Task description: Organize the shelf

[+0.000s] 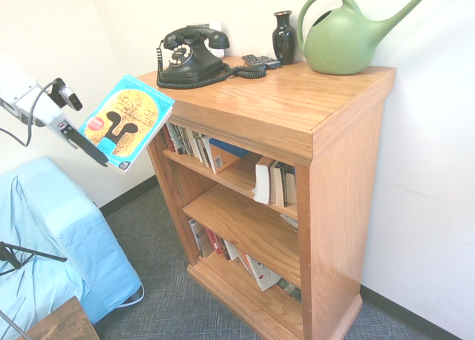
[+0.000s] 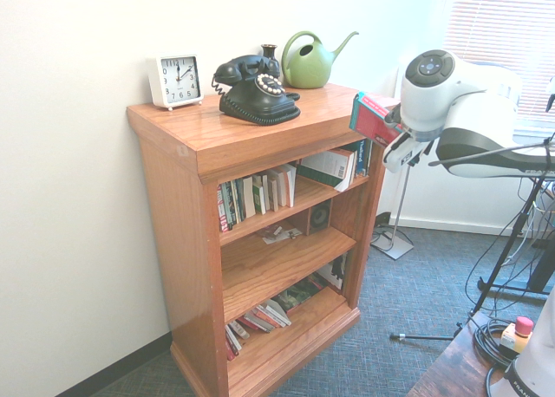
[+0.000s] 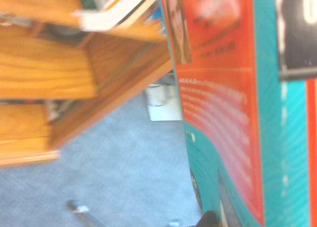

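The shelf [image 1: 297, 110] is an orange-brown oak bookcase with three tiers against the white wall, also seen in the second exterior view [image 2: 199, 141] and blurred in the wrist view [image 3: 49, 73]. My gripper [image 1: 102, 154] hangs in the air off the shelf's front corner, level with the top board. It is shut on a turquoise book with a yellow circle on its cover [image 1: 128, 121]. The book tilts up and away from the fingers and stands clear of the shelf. Its red and teal back shows in the second exterior view [image 2: 373, 118] and fills the right of the wrist view [image 3: 223, 113].
On the top board stand a black rotary telephone [image 1: 189, 56], a dark vase [image 1: 283, 37], a green watering can [image 1: 341, 39], a remote [image 1: 260, 61] and a white clock [image 2: 176, 80]. Books [image 1: 200, 143] lean or lie on the top and bottom tiers. A blue-covered seat [image 1: 52, 236] stands beside the arm.
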Motion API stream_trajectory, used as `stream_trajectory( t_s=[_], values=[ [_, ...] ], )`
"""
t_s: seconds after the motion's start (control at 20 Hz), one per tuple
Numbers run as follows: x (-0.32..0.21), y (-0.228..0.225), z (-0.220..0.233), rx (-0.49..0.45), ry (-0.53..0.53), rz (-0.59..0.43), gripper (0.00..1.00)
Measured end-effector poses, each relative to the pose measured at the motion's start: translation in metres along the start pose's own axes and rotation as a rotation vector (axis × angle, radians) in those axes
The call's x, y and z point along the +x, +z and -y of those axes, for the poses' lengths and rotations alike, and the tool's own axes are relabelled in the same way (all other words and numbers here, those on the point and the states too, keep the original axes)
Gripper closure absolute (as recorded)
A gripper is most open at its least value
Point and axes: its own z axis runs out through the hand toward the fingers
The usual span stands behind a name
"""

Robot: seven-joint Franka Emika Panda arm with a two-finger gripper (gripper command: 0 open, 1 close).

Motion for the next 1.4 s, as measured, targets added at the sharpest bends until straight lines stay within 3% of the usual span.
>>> stream_trajectory(
  t_s=[0.3, 0.5, 0.85, 1.4],
  values=[
    [-0.059, 0.072, -0.038, 0.076, 0.030, 0.051, 1.00],
    [-0.066, 0.105, -0.045, 0.121, 0.046, 0.067, 1.00],
    [-0.060, 0.135, -0.014, 0.238, -0.003, 0.132, 1.00],
    [-0.036, 0.174, 0.044, 0.288, -0.053, 0.240, 1.00]
  ],
)
